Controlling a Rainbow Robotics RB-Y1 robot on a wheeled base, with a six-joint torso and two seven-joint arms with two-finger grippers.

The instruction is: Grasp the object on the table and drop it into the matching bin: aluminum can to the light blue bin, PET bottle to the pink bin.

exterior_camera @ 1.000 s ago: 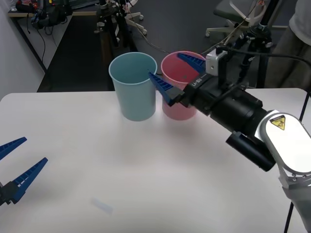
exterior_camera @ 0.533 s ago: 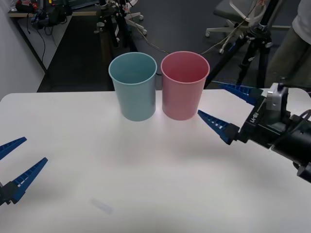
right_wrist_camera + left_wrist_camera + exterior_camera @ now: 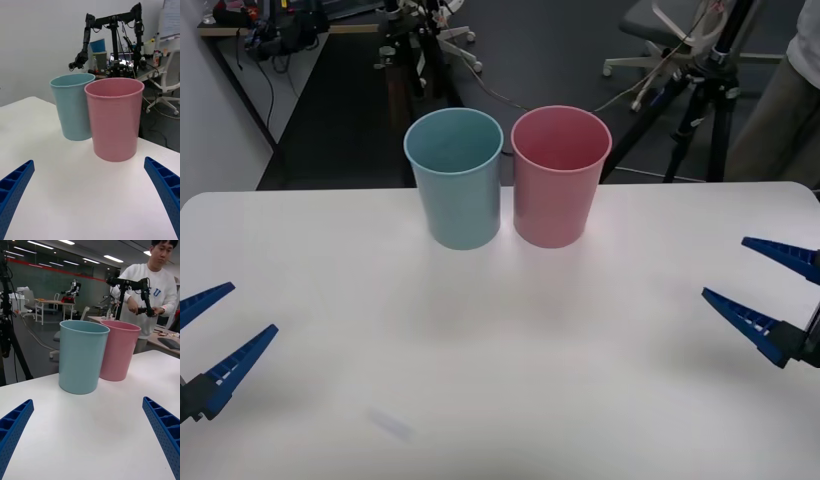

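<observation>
While both arms hover high over the white bench, the left end effector sits at about eight o'clock with its blue fingers spread apart and nothing between them, and the right end effector sits at about four o'clock, likewise splayed and released. Farther out, near twelve o'clock, the light blue bin and the pink bin stand upright just beside each other close to the bench's far edge, blue at eleven, pink at one; I cannot tell where the can is
</observation>
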